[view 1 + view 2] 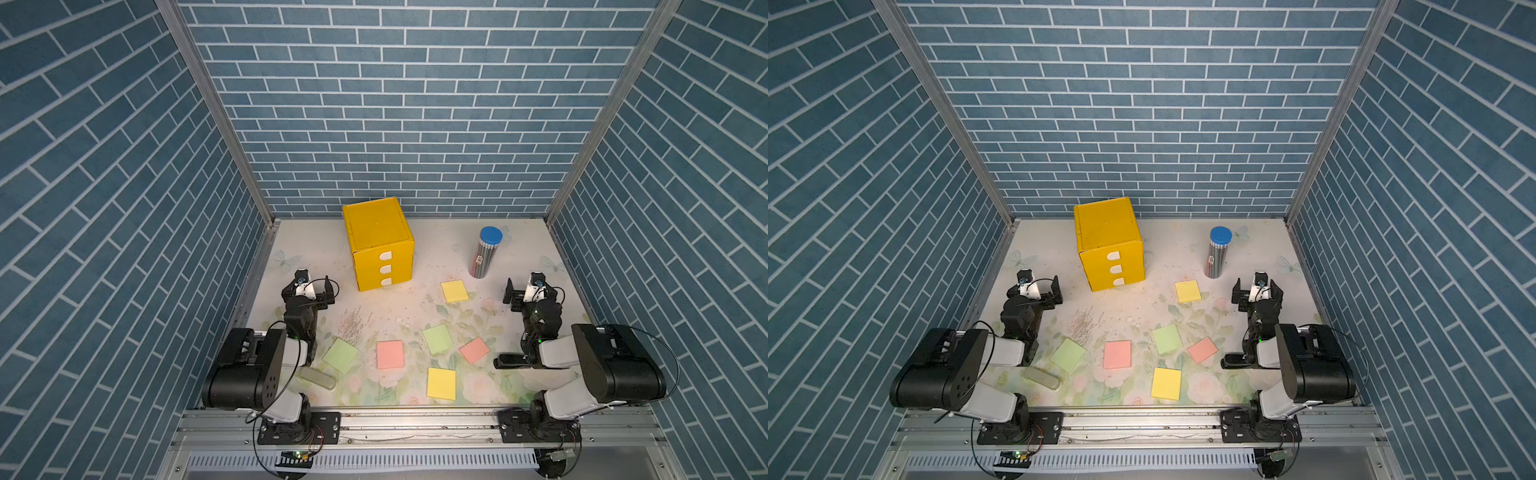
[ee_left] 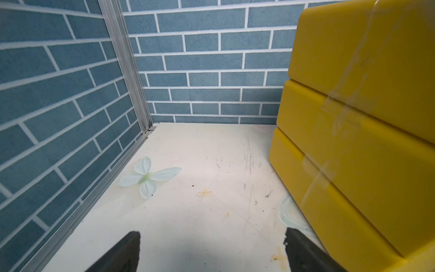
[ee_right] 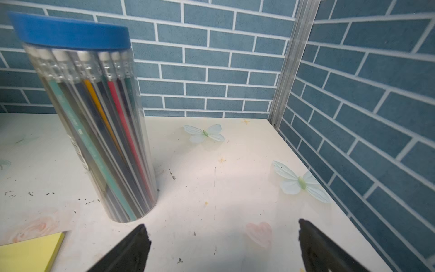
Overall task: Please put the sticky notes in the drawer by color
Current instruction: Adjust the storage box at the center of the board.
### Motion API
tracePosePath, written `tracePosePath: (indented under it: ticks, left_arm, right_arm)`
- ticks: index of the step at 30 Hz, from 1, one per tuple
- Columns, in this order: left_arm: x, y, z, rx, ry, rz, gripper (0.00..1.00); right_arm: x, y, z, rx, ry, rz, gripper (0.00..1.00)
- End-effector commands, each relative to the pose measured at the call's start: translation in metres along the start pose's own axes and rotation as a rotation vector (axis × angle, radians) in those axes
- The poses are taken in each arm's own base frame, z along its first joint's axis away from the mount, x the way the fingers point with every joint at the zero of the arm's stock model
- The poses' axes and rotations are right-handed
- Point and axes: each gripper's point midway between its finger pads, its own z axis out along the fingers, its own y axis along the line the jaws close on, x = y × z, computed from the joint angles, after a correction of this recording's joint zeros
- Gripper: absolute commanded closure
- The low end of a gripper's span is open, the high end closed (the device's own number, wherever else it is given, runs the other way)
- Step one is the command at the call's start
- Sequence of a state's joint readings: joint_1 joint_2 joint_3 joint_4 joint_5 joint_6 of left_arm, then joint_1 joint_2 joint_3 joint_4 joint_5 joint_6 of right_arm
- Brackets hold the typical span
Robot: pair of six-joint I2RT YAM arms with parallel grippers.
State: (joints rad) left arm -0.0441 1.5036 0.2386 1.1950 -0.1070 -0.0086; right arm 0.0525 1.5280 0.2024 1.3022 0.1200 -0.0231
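The yellow drawer [image 1: 378, 243] [image 1: 1108, 245] stands at the back, its three tabbed fronts shut; its side fills part of the left wrist view [image 2: 353, 117]. Flat on the table lie sticky notes: yellow ones [image 1: 454, 291] [image 1: 441, 383], green ones [image 1: 437, 339] [image 1: 340, 354], pink ones [image 1: 390, 354] [image 1: 474, 350]. My left gripper [image 1: 308, 291] [image 2: 211, 235] hovers open left of the drawer, holding nothing. My right gripper [image 1: 531, 291] [image 3: 221, 226] is open and empty, to the right of the far yellow note [image 3: 30, 252].
A clear pencil tube with a blue cap [image 1: 484, 253] [image 3: 94, 129] stands at the back right, just ahead of my right gripper. A grey-green oblong case [image 1: 318, 378] lies near the left arm's base. Blue brick walls close in the table on three sides.
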Motion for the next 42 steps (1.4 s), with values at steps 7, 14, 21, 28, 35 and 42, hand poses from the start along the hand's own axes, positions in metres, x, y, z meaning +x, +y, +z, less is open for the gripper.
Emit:
tracePosePath:
  ticks: [7, 14, 21, 28, 35, 42]
  left_arm:
    - [-0.002, 0.000, -0.001, 0.006, -0.014, -0.005, 0.00]
    - [-0.003, 0.000, -0.001, 0.006, -0.014, -0.007, 0.00]
    - [-0.002, 0.000, -0.001, 0.006, -0.014, -0.007, 0.00]
    - [-0.002, 0.000, -0.001, 0.006, -0.014, -0.005, 0.00]
    - [-0.016, -0.004, 0.008, -0.009, 0.027, 0.013, 0.00]
    - [-0.059, 0.001, -0.011, -0.032, -0.021, -0.153, 0.00]
  right_arm:
    - [-0.002, -0.001, 0.000, 0.009, -0.010, 0.010, 0.00]
    - [-0.003, -0.001, 0.000, 0.008, -0.011, 0.010, 0.00]
    - [-0.003, -0.001, 0.000, 0.009, -0.011, 0.010, 0.00]
    - [-0.003, -0.001, 0.000, 0.009, -0.011, 0.011, 0.00]
    - [-0.014, 0.005, -0.002, -0.029, -0.016, -0.007, 0.00]
    - [-0.043, 0.010, -0.020, -0.081, -0.023, 0.078, 0.00]
